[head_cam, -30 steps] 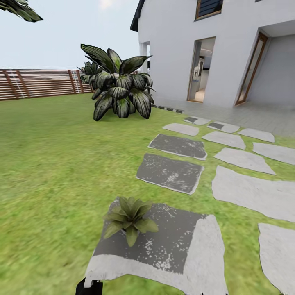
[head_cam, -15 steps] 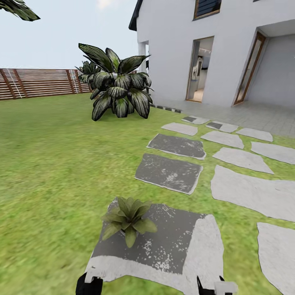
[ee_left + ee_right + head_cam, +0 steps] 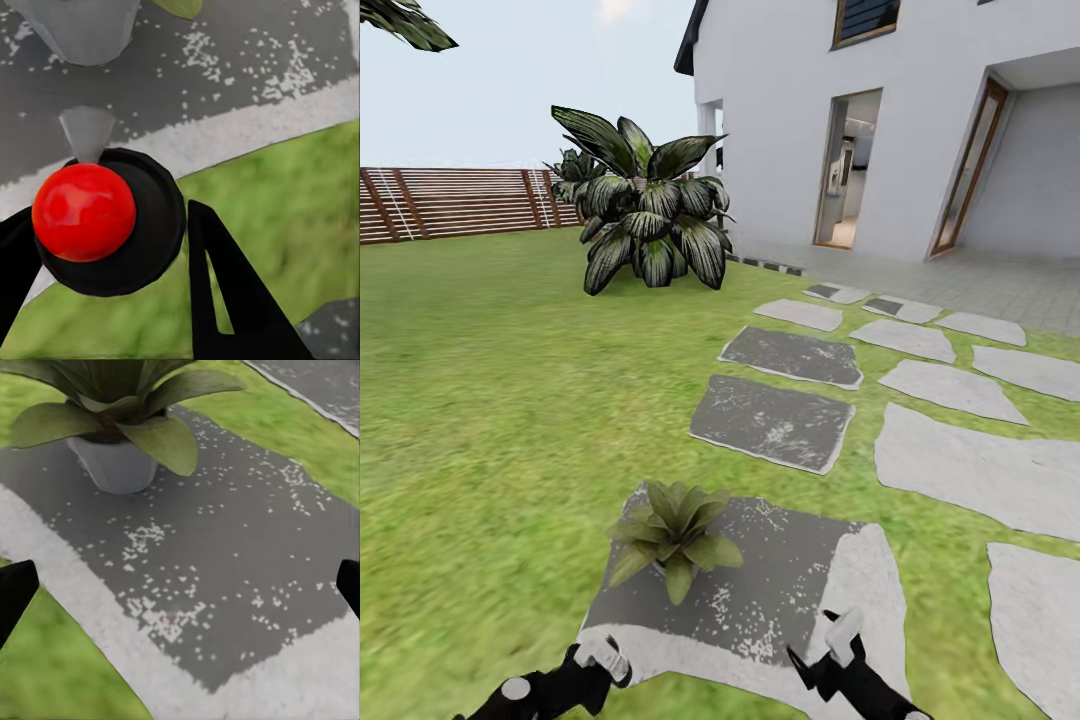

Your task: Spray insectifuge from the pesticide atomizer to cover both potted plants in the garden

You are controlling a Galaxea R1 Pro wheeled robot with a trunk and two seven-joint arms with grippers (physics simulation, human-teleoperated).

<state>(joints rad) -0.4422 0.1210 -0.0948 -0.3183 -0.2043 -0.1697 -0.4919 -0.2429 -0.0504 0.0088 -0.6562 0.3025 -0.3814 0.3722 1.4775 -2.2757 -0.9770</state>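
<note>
The left gripper holds the pesticide atomizer, clamped between its dark fingers, nozzle aimed ahead toward the potted plant, which stands just ahead of it on the stepping stone. The right gripper is spread wide and empty, with the plant's grey pot ahead of it too. No brand, label or writing is readable.

Green potted plant (grey pot), speckled grey stepping stone
</note>
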